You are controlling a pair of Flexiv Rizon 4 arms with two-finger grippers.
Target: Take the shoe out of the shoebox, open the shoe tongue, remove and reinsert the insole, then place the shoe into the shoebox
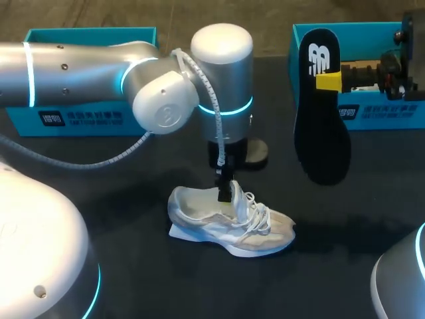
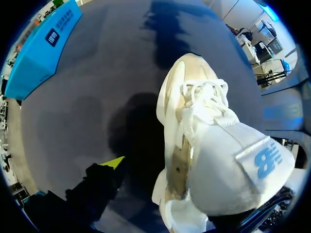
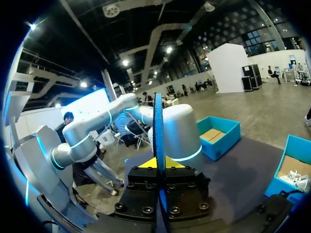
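Our right gripper clamps the black insole upright over the table; our left gripper stands wide at the white shoe's raised tongue.

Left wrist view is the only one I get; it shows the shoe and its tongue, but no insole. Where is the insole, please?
Observer: The insole is out of the shoe; the right gripper has its fingers shut on it.
Operator: How is it held?
Observer: It hangs lengthwise downward, in front of the right blue box.
Operator: And where does the shoe point?
Observer: Its toe points toward the right arm's side.
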